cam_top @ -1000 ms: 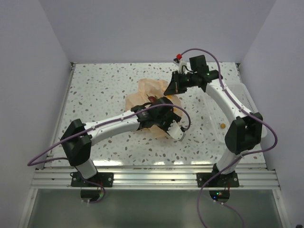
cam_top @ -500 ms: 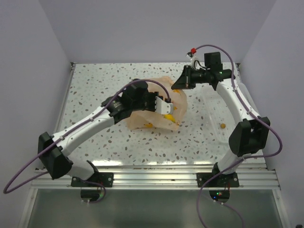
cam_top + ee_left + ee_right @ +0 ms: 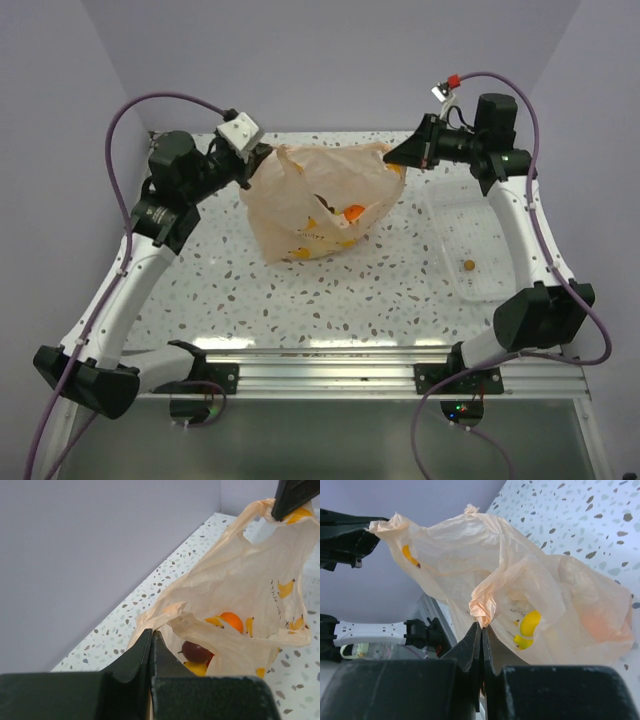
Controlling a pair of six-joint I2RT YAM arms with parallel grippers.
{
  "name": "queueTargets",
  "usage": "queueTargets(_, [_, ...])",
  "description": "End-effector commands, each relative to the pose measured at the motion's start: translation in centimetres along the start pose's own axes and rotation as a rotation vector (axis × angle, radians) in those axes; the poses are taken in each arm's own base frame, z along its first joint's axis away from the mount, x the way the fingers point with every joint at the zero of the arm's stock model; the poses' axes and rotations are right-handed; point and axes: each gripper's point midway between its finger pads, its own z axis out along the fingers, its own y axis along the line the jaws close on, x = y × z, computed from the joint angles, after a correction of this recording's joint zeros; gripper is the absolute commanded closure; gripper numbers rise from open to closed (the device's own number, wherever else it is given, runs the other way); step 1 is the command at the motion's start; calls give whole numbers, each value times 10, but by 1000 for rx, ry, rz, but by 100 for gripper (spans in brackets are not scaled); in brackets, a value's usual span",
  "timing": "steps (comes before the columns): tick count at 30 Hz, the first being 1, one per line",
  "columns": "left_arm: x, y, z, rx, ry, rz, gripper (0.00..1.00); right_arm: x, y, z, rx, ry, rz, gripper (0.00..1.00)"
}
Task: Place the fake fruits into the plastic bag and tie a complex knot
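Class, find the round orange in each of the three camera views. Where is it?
Top external: the orange shows through the plastic bag, near the centre.
Left wrist: the orange lies inside the bag's mouth, right of centre.
Right wrist: only a dim orange blur through the bag wall, lower right, probably it.
Shared landmark: the bag.

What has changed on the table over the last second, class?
The left gripper swung far left, the right gripper right, both shut on the plastic bag, lifting and stretching it between them. The orange piece in the tray stayed put.
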Motion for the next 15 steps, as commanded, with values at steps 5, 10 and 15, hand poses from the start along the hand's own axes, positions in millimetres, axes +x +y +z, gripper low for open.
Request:
queueTargets(5, [-27,15,-5,79,-144,-294,100,-23,49,-15,-141,-90,-189,96])
queueTargets(10, [-34,-14,-9,305,-234,-231,100,-28,58,-7,-267,-74,25,77])
queueTargets(15, [-15,-27,0,415,-202,-211,100,-18,48,-2,-277,-72,53,77])
